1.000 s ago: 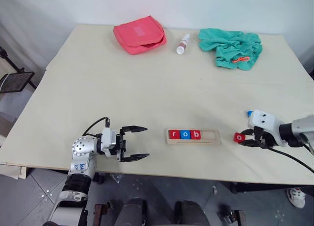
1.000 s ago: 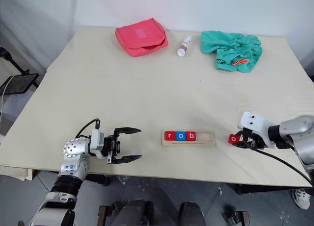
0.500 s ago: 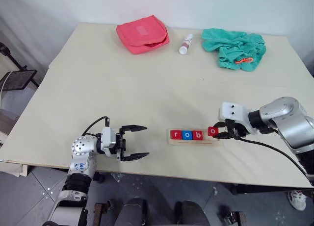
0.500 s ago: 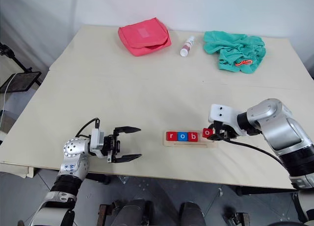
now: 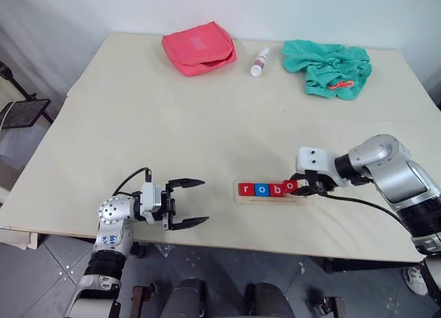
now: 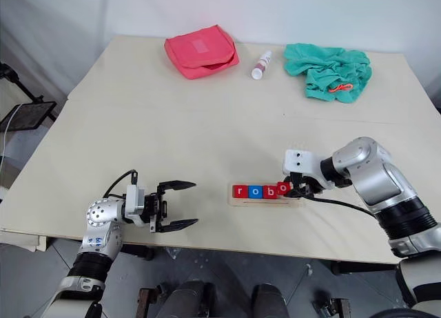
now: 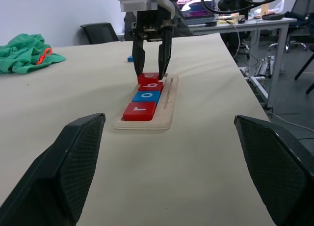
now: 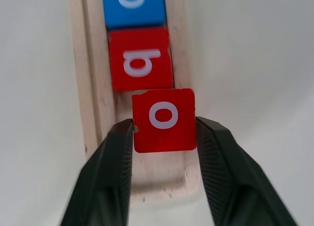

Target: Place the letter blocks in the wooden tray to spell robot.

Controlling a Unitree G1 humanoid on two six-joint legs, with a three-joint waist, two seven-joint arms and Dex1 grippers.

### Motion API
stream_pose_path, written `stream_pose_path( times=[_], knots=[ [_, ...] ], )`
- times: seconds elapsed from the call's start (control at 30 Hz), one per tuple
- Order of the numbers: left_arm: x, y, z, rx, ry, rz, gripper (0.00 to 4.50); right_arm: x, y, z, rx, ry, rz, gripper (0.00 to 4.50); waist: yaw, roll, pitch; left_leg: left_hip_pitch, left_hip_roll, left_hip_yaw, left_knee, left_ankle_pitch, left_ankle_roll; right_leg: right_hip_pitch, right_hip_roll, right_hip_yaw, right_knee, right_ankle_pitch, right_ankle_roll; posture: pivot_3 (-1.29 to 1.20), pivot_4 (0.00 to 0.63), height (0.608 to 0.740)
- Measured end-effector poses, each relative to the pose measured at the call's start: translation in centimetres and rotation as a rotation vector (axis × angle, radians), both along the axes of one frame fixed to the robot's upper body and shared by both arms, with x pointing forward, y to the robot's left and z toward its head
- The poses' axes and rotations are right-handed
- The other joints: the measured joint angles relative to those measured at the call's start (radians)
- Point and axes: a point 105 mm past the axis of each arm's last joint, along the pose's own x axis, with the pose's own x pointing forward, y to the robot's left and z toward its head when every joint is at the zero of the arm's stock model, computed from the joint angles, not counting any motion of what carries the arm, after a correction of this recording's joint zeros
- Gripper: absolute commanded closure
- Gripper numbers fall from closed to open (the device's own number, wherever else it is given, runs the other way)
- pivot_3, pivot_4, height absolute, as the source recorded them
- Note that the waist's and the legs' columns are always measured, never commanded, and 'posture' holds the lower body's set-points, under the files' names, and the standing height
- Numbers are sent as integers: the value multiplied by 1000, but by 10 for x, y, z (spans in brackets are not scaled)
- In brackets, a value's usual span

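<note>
The wooden tray (image 5: 300,196) lies near the table's front edge. In its groove sit a red r (image 5: 245,189), a blue o (image 5: 260,190) and a red b (image 5: 275,190). My right gripper (image 8: 164,138) points down over the tray, shut on a red o block (image 8: 164,119). That block sits just past the b, slightly askew over the groove. A small blue block (image 7: 129,59) lies on the table beyond the tray. My left gripper (image 5: 204,201) hovers open and empty to the left of the tray, pointing at it.
At the table's far side lie a red pouch (image 5: 198,47), a small white bottle (image 5: 258,60) and a crumpled teal cloth (image 5: 327,66) with an orange item on it. The table's front edge (image 5: 227,243) runs just below the tray and both grippers.
My right gripper has carried the red o block leftward, from the table right of the tray to the tray beside the b. The left gripper has stayed in place.
</note>
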Motion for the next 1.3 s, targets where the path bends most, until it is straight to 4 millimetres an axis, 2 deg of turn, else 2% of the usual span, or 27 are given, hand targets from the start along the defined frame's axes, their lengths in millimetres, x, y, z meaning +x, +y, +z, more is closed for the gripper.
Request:
stream_pose_path(
  times=[0.17,0.4,0.53,0.63,0.87,1.07,1.3],
  knots=[
    [0,0,0,-1,0,2,0,-4,2,-1,-3,11,17,48,-1,0,0,0,0,0,0,0,0,0,0,0,0,0,0,0,150,740],
    [0,-1,0,0,0,-1,0,-9,5,-4,0,24,16,48,-1,0,0,0,0,0,0,0,0,0,0,0,0,0,0,0,150,740],
    [2,-2,2,0,-4,-7,0,-4,4,13,80,-33,-49,969,0,0,0,0,0,0,0,0,0,0,0,0,0,0,0,0,150,740],
    [1,-2,1,2,-4,-12,0,-4,2,19,125,-62,-64,1991,1,0,0,0,0,-1,0,0,0,0,0,0,0,0,0,0,150,740],
    [0,-2,0,7,-3,-24,0,2,-8,16,136,-78,-123,4460,-1,0,0,0,0,0,0,0,0,0,0,-1,0,0,0,0,150,740],
    [-2,-1,-1,17,1,-48,0,8,-16,10,129,-84,-152,4460,-1,0,0,0,0,0,0,0,0,0,0,-1,1,0,0,0,150,740],
    [1,2,2,18,3,-55,0,8,-9,6,143,-79,-130,4460,-1,0,0,0,0,0,0,0,0,0,0,-2,1,0,0,0,150,740]
  ],
)
